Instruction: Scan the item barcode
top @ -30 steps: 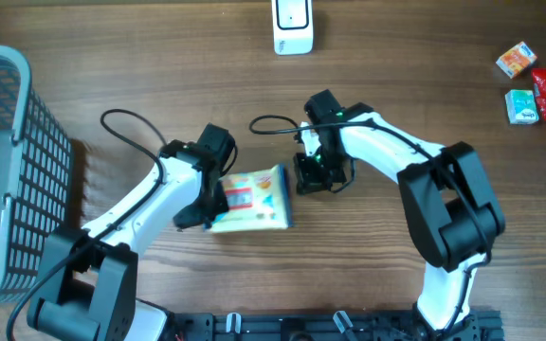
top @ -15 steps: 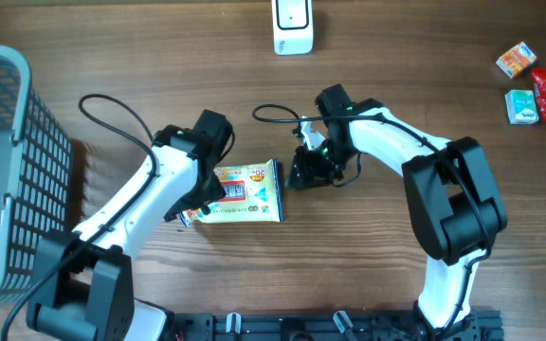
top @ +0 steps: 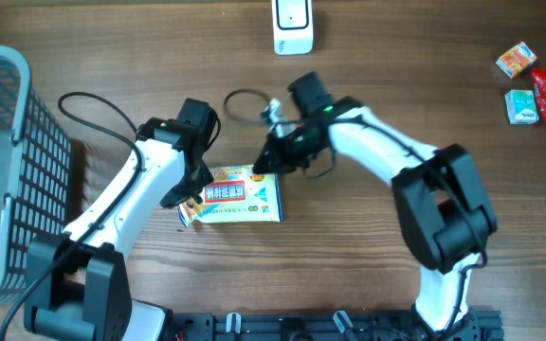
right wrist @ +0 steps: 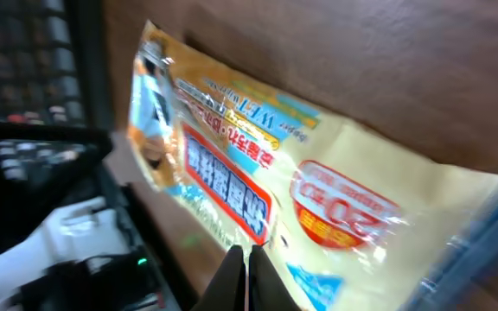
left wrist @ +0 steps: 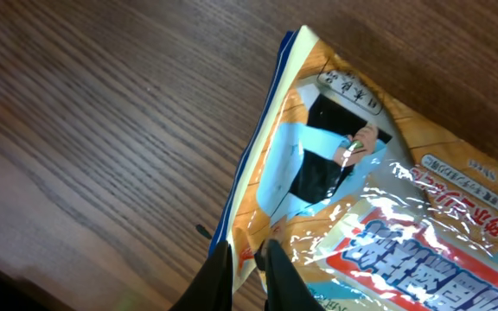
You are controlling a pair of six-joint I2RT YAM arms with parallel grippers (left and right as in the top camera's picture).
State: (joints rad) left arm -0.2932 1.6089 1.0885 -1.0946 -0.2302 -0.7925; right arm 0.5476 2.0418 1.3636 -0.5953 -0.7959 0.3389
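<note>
Left end effector (left wrist: 245, 263) hovers over the edge of the packet (top: 245, 201). Right end effector (right wrist: 240, 259) is closed, tips above the packet, not touching it. Packet lies on the tabletop (top: 159, 66), its left end hidden overhead.

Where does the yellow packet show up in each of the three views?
Overhead: yellow packet lies flat at centre, between the two arms.
Left wrist: the packet fills the lower right, one corner pointing to the top edge.
Right wrist: the packet runs slantwise across the middle.
Shared landmark: the wooden table beneath it.
</note>
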